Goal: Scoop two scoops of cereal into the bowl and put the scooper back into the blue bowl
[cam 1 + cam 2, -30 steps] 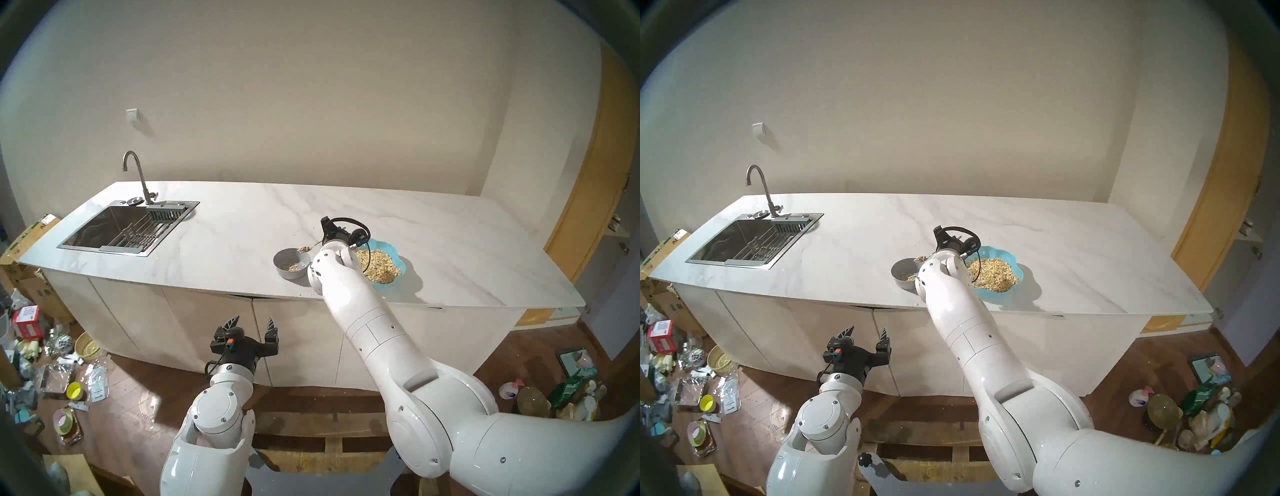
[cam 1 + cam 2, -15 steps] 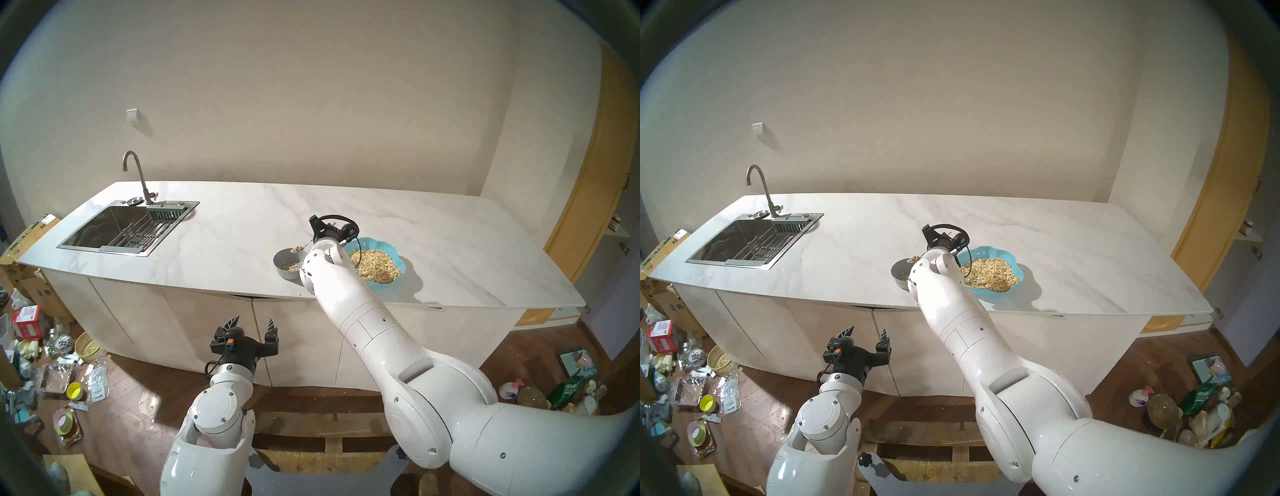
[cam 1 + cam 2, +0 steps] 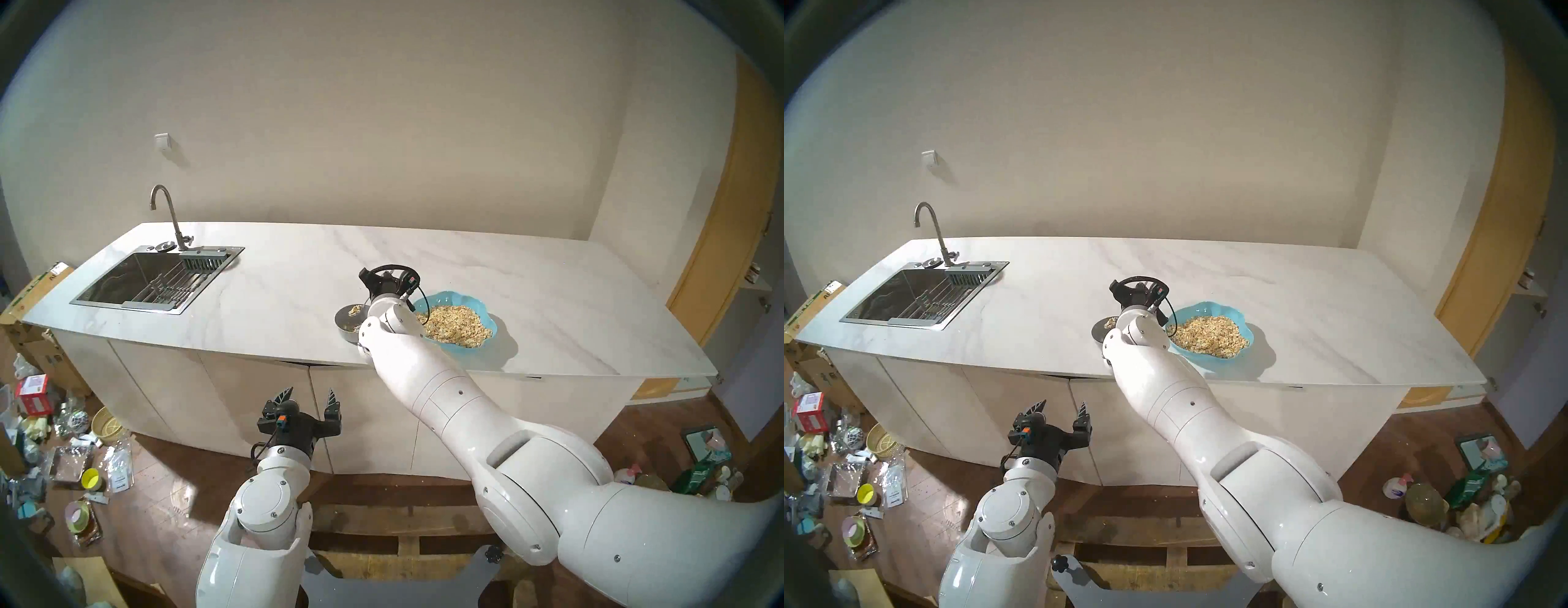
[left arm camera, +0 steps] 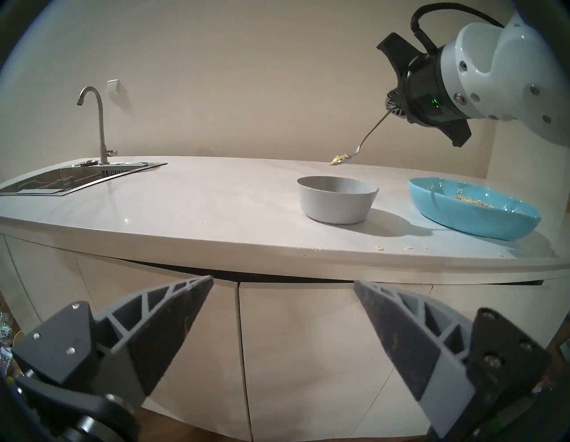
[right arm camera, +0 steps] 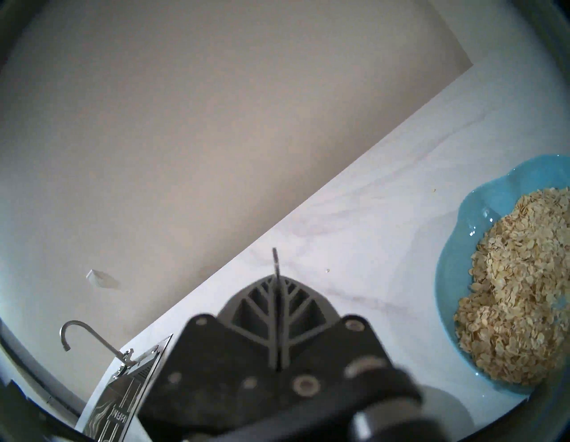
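Swung leftward since a second ago: right hand (image 4: 389, 108), now above the far side of the bowl (image 4: 337, 199) instead of between the two dishes, wrist rolled a little. Spoon (image 4: 365, 140) carried along, head (image 3: 355, 310) now over the bowl's opening rather than beyond its far rim. Left hand (image 3: 309, 398) unchanged, parked below the desk edge, fingers (image 4: 172, 321) spread wide, holding nothing. Right hand clamped tight on the thin spoon handle, ribbed grey fingers (image 5: 279, 311) pressed together with the metal stem poking out past the tips. Spoon slim, shiny silver, sloping down to a small oval head with a little heap of cereal (image 4: 339, 158) on it. Bowl small, round, matte grey, steep-sided, a few flakes at its bottom. Blue bowl (image 4: 456, 213) just to its right, apart from it: wide, shallow, glossy turquoise, scalloped rim, filled with a heap of flat tan flakes (image 5: 521, 284). Stray flakes scattered near the front edge of the desk (image 4: 185, 210), a smooth white marbled slab. Steel sink (image 3: 144, 280) with curved tap (image 3: 167, 212) at the far left.
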